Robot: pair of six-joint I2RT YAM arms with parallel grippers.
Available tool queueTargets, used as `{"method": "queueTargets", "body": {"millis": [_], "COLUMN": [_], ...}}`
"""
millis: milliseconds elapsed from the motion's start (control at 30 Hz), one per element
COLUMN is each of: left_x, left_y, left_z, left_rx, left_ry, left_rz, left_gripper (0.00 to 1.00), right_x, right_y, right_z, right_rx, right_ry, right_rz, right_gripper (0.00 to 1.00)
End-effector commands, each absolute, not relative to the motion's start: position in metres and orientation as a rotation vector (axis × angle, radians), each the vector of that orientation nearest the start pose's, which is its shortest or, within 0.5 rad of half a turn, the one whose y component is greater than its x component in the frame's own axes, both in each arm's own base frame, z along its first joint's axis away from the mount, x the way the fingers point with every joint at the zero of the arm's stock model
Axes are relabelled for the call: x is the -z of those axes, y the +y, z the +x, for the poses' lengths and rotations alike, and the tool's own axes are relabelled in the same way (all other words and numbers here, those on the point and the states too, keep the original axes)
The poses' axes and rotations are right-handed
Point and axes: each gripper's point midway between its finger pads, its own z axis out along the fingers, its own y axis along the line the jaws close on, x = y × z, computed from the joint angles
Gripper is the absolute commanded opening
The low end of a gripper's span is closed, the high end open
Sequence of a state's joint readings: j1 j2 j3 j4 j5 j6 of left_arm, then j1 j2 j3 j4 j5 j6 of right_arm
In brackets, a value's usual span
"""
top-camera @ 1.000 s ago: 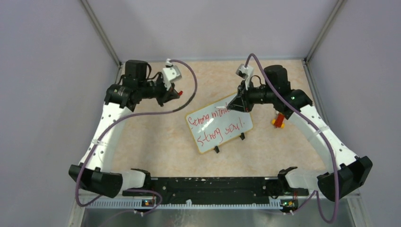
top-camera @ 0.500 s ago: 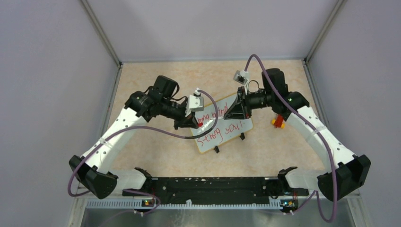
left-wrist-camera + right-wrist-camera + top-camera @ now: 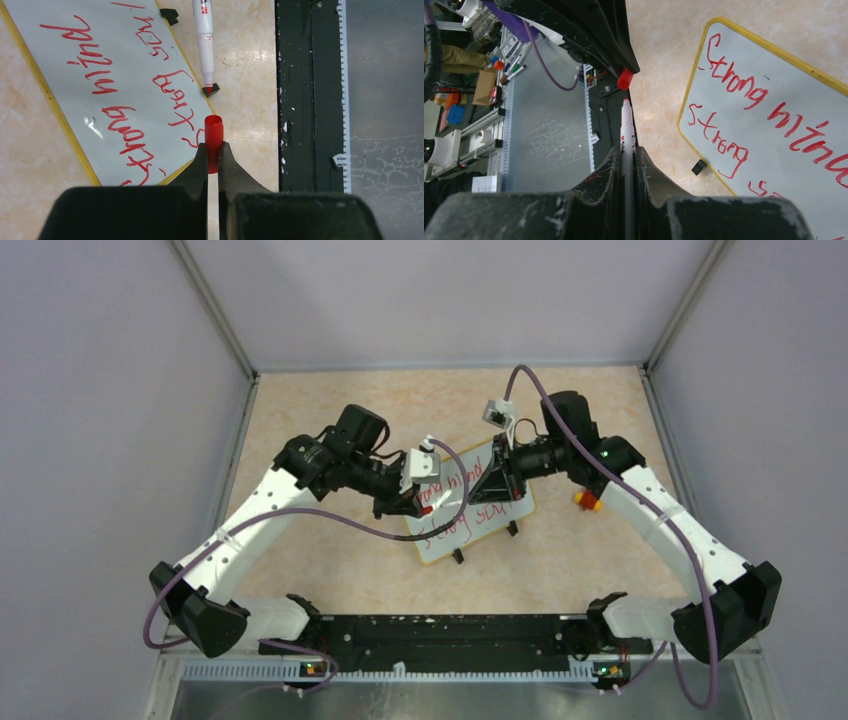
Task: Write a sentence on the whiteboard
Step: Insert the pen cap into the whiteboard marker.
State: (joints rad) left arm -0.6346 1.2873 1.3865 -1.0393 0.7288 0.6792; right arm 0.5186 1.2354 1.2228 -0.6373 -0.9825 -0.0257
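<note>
The whiteboard [image 3: 497, 522] lies flat mid-table, with a yellow rim and black clip feet on its near edge. The sentence [image 3: 480, 516], in red in two lines, reads "Strong mind, Strong soul"; it also shows in the left wrist view [image 3: 120, 100] and the right wrist view [image 3: 744, 95]. My left gripper [image 3: 424, 508] is shut on a small red cap [image 3: 213, 131] over the board's left corner. My right gripper [image 3: 497, 480] is shut on a white marker [image 3: 625, 125] with a red tip. The marker tip [image 3: 209, 89] and the cap's open end [image 3: 625, 78] face each other a short gap apart.
A black rail [image 3: 450, 630] runs along the table's near edge. A small red and yellow object [image 3: 588, 499] lies right of the board, by my right arm. Grey walls close the left, right and back. Purple cables hang over the board.
My left arm has swung from the back left to the board's left corner with the cap. My right gripper has shifted slightly left, turning the marker toward the cap.
</note>
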Motion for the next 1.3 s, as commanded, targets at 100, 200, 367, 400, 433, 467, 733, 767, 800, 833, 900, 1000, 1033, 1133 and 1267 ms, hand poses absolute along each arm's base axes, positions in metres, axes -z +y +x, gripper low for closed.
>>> {"method": "queueTargets", "body": {"millis": [100, 200, 367, 400, 433, 467, 733, 767, 800, 833, 900, 1000, 1033, 1133, 1267], "left_x": [-0.252, -0.251, -0.249, -0.249, -0.249, -0.249, -0.247, -0.246, -0.246, -0.244, -0.244, -0.243, -0.242, -0.239, -0.234], "left_y": [-0.255, -0.257, -0.258, -0.259, -0.259, -0.259, -0.26, -0.26, -0.26, -0.26, -0.26, -0.261, -0.261, -0.261, -0.261], "left_z": [0.176, 0.175, 0.175, 0.174, 0.174, 0.174, 0.172, 0.172, 0.172, 0.172, 0.172, 0.174, 0.173, 0.174, 0.177], "left_rx": [0.877, 0.888, 0.89, 0.893, 0.892, 0.892, 0.899, 0.898, 0.897, 0.895, 0.89, 0.878, 0.879, 0.86, 0.811], "left_ry": [1.682, 1.68, 1.682, 1.684, 1.682, 1.683, 1.684, 1.685, 1.688, 1.692, 1.696, 1.706, 1.71, 1.721, 1.736], "left_rz": [1.68, 1.684, 1.692, 1.694, 1.695, 1.695, 1.705, 1.707, 1.709, 1.711, 1.713, 1.713, 1.715, 1.723, 1.742], "left_gripper": [0.0, 0.0, 0.0, 0.0, 0.0, 0.0, 0.0, 0.0, 0.0, 0.0, 0.0, 0.0, 0.0, 0.0, 0.0], "right_x": [-0.287, -0.286, -0.284, -0.284, -0.284, -0.284, -0.278, -0.277, -0.278, -0.278, -0.278, -0.276, -0.276, -0.274, -0.27], "right_y": [0.281, 0.283, 0.285, 0.286, 0.286, 0.286, 0.289, 0.29, 0.291, 0.291, 0.292, 0.293, 0.293, 0.294, 0.295], "right_z": [0.178, 0.178, 0.178, 0.178, 0.178, 0.178, 0.18, 0.18, 0.18, 0.18, 0.18, 0.181, 0.182, 0.182, 0.185], "right_rx": [-1.351, -1.347, -1.347, -1.348, -1.35, -1.349, -1.339, -1.342, -1.343, -1.344, -1.34, -1.334, -1.33, -1.334, -1.311], "right_ry": [1.852, 1.853, 1.858, 1.858, 1.858, 1.859, 1.878, 1.881, 1.877, 1.876, 1.878, 1.888, 1.893, 1.903, 1.93], "right_rz": [-1.158, -1.165, -1.173, -1.173, -1.176, -1.176, -1.18, -1.178, -1.181, -1.182, -1.183, -1.181, -1.177, -1.173, -1.163], "right_gripper": [0.0, 0.0, 0.0, 0.0, 0.0, 0.0, 0.0, 0.0, 0.0, 0.0, 0.0, 0.0, 0.0, 0.0, 0.0]}}
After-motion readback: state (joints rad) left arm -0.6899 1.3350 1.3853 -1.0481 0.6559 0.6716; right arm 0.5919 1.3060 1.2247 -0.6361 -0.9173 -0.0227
